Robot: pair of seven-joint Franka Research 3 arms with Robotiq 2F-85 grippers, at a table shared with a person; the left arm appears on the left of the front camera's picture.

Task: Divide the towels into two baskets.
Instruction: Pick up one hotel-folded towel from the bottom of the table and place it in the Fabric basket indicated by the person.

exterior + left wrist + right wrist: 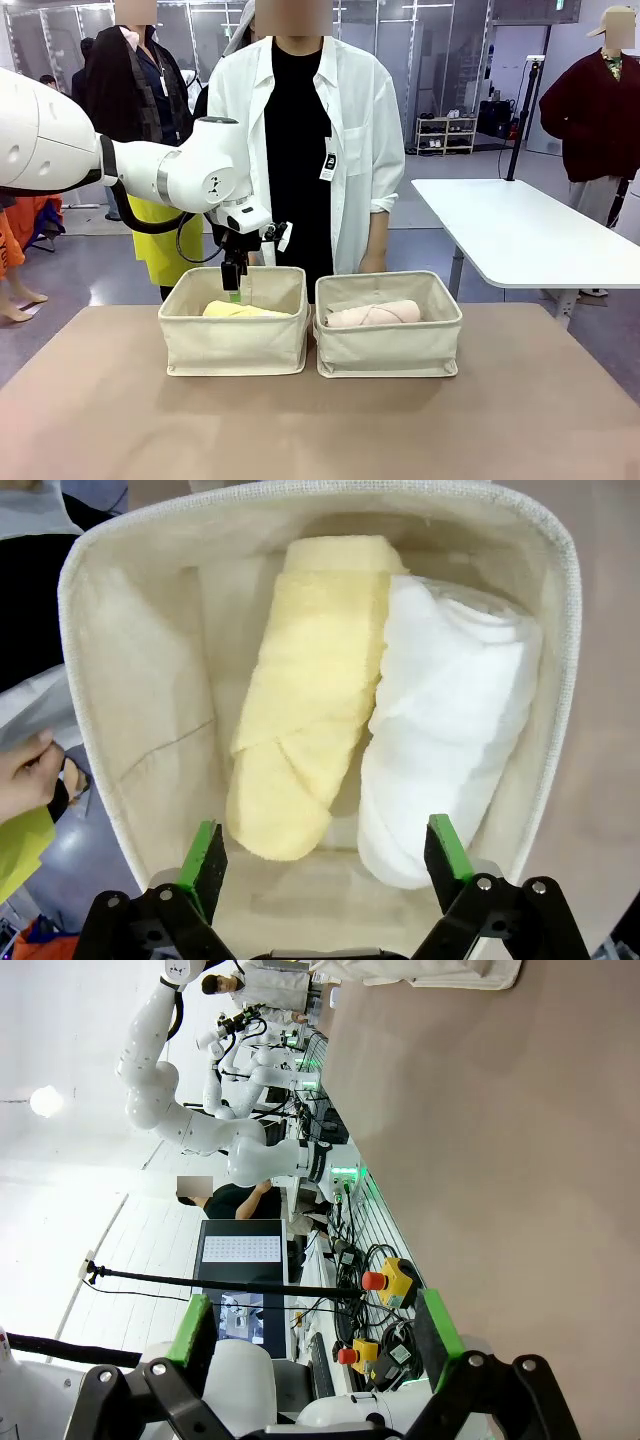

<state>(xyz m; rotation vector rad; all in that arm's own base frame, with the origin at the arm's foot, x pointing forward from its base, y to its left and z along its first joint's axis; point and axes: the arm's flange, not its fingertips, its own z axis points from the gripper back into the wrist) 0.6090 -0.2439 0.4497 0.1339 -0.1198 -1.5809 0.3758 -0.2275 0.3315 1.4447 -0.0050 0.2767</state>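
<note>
Two cream canvas baskets stood side by side, touching or nearly so, on the brown table (pixel 100 420), with a person in a white shirt just behind them. The left basket (pixel 235 345) held two rolled towels lying side by side along its floor: the yellow towel (pixel 305 695) and, pressed against it, the white towel (pixel 450 720). The right basket (pixel 388 345) showed the pale pink towel (pixel 372 314) lying lengthwise inside; whether a fourth towel lay behind it could not be told from the front view.

From picture left the left arm reached over the left basket, its left gripper (pixel 238 292) pointed down just inside the far rim. Seen from its own wrist, the left gripper (pixel 325 855) had its green pads spread wide, one either side of the near ends of the two towels, clasping nothing. The right gripper (pixel 315 1330) was likewise wide apart and empty, aimed away across bare table toward equipment at the side.

By the look of it, the step in hand was the release of a towel into the left basket. With two rolls there and at least one in the other, the dividing seemed nearly or fully done. The next move would likely call for lifting the left arm straight up, clear of the soft rim, without snagging the cloth.
</note>
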